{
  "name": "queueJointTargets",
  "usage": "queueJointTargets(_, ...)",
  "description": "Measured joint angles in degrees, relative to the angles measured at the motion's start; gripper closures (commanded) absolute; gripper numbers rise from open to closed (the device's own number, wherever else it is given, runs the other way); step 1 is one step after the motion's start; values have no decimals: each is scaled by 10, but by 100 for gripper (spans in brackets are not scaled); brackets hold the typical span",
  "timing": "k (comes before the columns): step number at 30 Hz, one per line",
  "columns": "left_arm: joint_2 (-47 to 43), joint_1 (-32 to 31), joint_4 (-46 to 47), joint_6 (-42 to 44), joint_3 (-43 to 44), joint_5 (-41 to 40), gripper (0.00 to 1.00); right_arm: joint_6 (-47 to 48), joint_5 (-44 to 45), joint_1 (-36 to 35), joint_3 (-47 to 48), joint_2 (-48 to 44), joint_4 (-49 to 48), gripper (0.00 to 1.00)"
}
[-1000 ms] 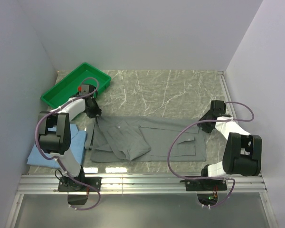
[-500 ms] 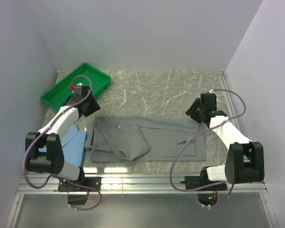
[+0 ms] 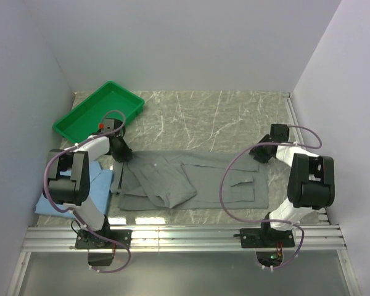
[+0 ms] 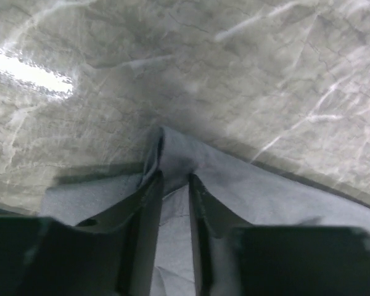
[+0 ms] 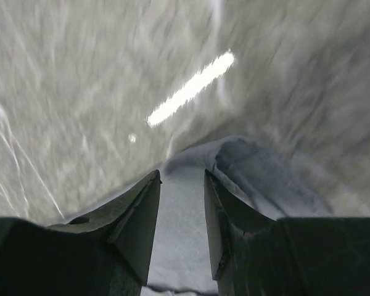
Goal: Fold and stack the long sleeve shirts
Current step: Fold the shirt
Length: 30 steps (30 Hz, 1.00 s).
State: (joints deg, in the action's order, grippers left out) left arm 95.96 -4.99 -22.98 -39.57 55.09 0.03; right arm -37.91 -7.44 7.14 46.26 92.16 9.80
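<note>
The grey long sleeve shirt lies spread sideways across the middle of the marble table, with a folded flap near its left end. My left gripper is down at its far left corner. In the left wrist view the left gripper has its jaws part open over the grey shirt. My right gripper is at the shirt's far right corner. In the right wrist view the right gripper is part open at the grey shirt's edge. The light blue shirt lies at the near left, partly under the left arm.
A green plastic tray sits at the far left corner of the table. Walls close in on the left, back and right. A metal rail runs along the near edge, where both arm bases are bolted.
Half a second ago both arms were stretched away from the shirt's corners, the left toward the tray. Both are back down at the far corners, part open over the cloth.
</note>
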Motion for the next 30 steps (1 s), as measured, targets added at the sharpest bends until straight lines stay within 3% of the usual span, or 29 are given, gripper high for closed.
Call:
queueJointTargets(10, 7, 0, -21, -4, 10, -19, 69, -6, 1, 52, 98, 85, 14, 58)
queueJointTargets(18, -6, 2, -59, 11, 28, -24, 42, 23, 39, 47, 114, 60, 49, 54)
queueJointTargets(20, -23, 2, -71, 16, 37, -24, 36, 38, 42, 20, 114, 25, 56, 53)
queueJointTargets(21, -38, 2, -74, 20, 42, -24, 27, 46, 43, -2, 114, 6, 56, 52)
queueJointTargets(24, -89, 1, -76, 30, 49, -24, 13, 83, 38, -104, 118, -48, 56, 50)
queueJointTargets(30, -205, 0, -61, 57, 29, -38, 2, 195, 5, -332, 183, -53, 82, 49)
